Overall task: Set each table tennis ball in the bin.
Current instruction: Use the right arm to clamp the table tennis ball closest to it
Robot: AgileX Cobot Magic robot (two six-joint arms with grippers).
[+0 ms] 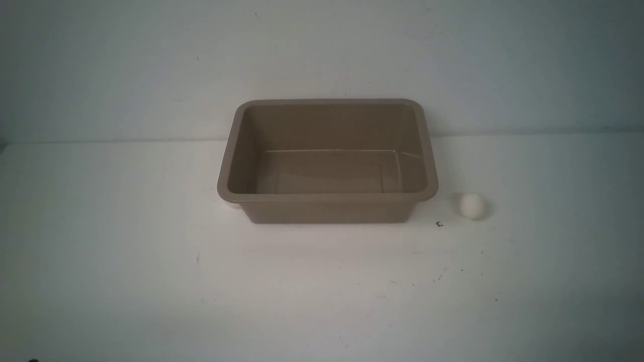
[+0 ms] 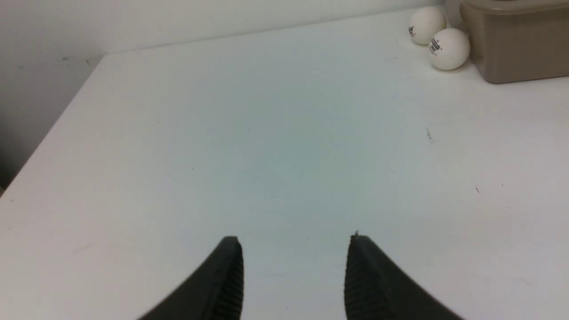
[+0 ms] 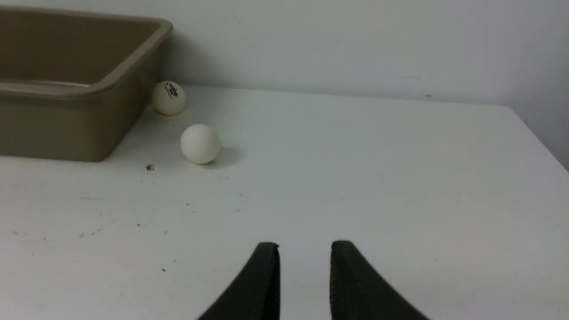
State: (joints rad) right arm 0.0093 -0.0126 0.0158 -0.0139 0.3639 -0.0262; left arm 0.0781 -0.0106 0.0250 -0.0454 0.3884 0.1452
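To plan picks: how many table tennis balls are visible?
4. Beside the bin: nearer left ball, farther left ball, nearer right ball, farther right ball. More could hide behind it.

The table (image 1: 151,261) lies open in front of the bin (image 1: 327,210) and out to both sides, giving either arm free passage. The bin's mouth is unblocked from above. On its right, the lone ball (image 3: 200,143) stands apart from the bin with room all round, while the logo ball (image 3: 168,98) sits close against the bin's side (tight there, under the flared rim). On its left, the near ball (image 2: 449,49) and far ball (image 2: 426,24) crowd together just beside the bin. The back wall (image 1: 322,50) closes the far side.
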